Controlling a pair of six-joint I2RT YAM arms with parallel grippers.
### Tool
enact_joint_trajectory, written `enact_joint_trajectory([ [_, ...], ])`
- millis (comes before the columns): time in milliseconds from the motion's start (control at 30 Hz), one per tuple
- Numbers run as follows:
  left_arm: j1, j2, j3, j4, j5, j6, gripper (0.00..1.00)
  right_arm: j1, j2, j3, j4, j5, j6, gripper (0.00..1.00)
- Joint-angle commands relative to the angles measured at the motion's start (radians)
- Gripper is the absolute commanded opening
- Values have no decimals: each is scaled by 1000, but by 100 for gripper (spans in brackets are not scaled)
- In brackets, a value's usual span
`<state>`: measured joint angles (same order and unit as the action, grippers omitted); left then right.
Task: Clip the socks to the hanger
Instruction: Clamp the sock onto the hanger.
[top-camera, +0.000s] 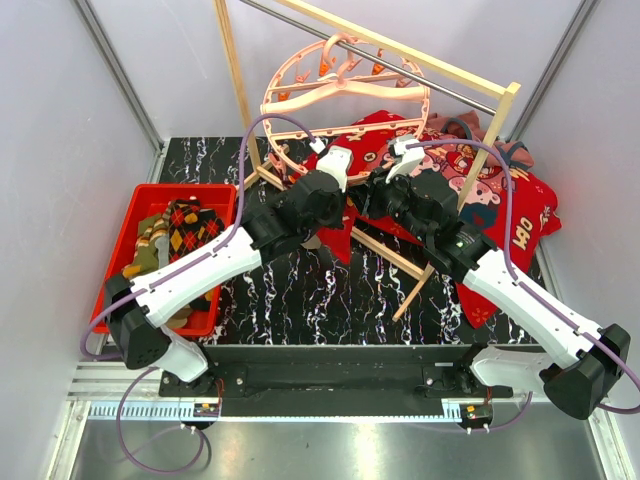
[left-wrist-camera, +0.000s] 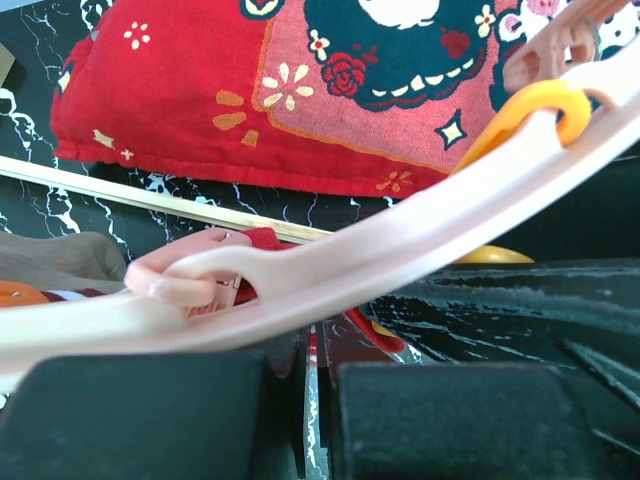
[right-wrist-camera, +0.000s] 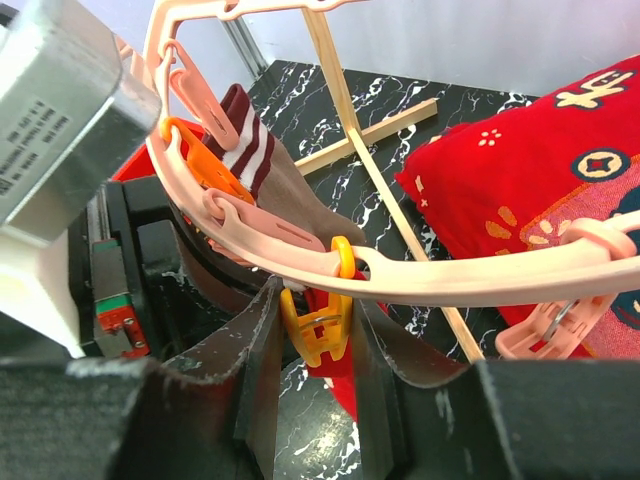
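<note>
Hanger (top-camera: 345, 105) at 12 o'clock on wooden rack (top-camera: 505, 110), light, swings. Sock (right-wrist-camera: 300, 200), soft and limp, hangs on ring. Right hand (right-wrist-camera: 315, 400) partly open around yellow clip (right-wrist-camera: 315, 325). Left hand (left-wrist-camera: 310, 400) nearly closed, red fabric between; grip unclear. Spare socks (top-camera: 180, 235) in red tray (top-camera: 135, 200), 9 o'clock: hold cuff.

Bright even light, blurred foregrounds

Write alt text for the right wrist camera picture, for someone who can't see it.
Seen from the right gripper, its two dark fingers sit on either side of a yellow clip hanging from the pink ring hanger. A brown sock with striped cuff hangs by the ring to the left; a red cloth lies on the right.
</note>
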<state>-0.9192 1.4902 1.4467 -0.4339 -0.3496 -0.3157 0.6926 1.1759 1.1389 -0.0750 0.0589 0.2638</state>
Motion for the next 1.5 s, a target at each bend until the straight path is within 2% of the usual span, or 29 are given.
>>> enact_joint_trajectory([
  [0, -3, 1, 49, 8, -42, -14, 0, -5, -1, 41, -3, -14, 28, 0],
  [633, -3, 8, 104, -35, -42, -48, 0, -5, 37, 30, 23, -5, 40, 0],
  [1133, -3, -47, 83, -37, 3, -68, 0, -7, 19, -2, 26, 102, 2, 0],
  [1467, -3, -71, 80, -28, 37, -77, 0, -7, 18, -13, 38, 91, 3, 0],
])
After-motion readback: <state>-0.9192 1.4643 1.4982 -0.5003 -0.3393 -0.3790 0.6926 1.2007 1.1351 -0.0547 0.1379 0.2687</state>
